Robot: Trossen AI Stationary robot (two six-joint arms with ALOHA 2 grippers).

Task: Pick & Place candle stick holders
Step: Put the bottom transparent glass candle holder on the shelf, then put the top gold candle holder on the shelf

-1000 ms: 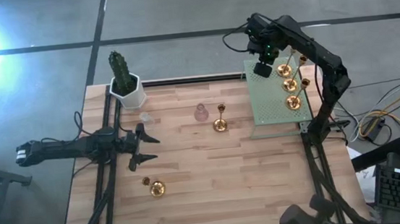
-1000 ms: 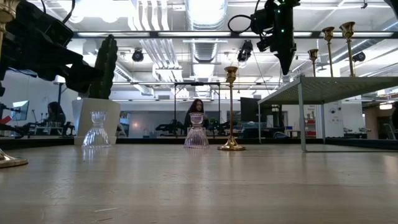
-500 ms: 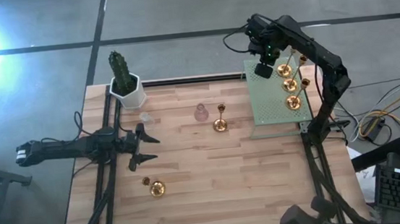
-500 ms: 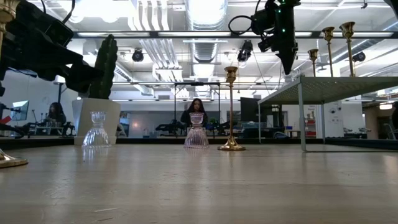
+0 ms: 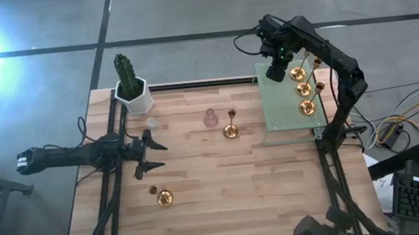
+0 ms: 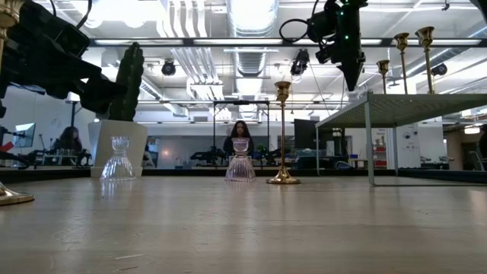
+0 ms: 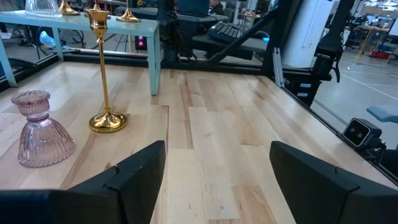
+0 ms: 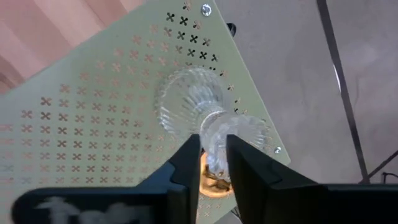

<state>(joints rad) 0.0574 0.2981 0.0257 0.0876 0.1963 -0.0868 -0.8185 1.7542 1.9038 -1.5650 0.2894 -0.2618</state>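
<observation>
My right gripper [image 8: 213, 155] points down over the far corner of the raised green perforated shelf [image 5: 285, 107], starting to open on a clear glass candle stick holder [image 8: 189, 106]. Three gold holders [image 5: 303, 89] stand in a row on the shelf beside it. On the wooden table stand a gold holder [image 5: 230, 131], a pink glass holder [image 5: 210, 119], a clear glass holder [image 5: 151, 123] and another gold holder [image 5: 163, 199] near the front left. My left gripper [image 5: 163, 156] waits open at the table's left, level, pointing toward the right. My right gripper has the clear glass holder's rim between its two fingers, coming from above and pointing steeply down. The holder stands upright with its wide ribbed base [image 8: 183, 102] on the green shelf near the far corner.
A white pot with a green cactus [image 5: 133, 94] stands at the table's far left corner. The shelf stands on thin legs [image 6: 370, 141] at the far right. Bare wood lies across the table's middle and near side. People sit in the room behind.
</observation>
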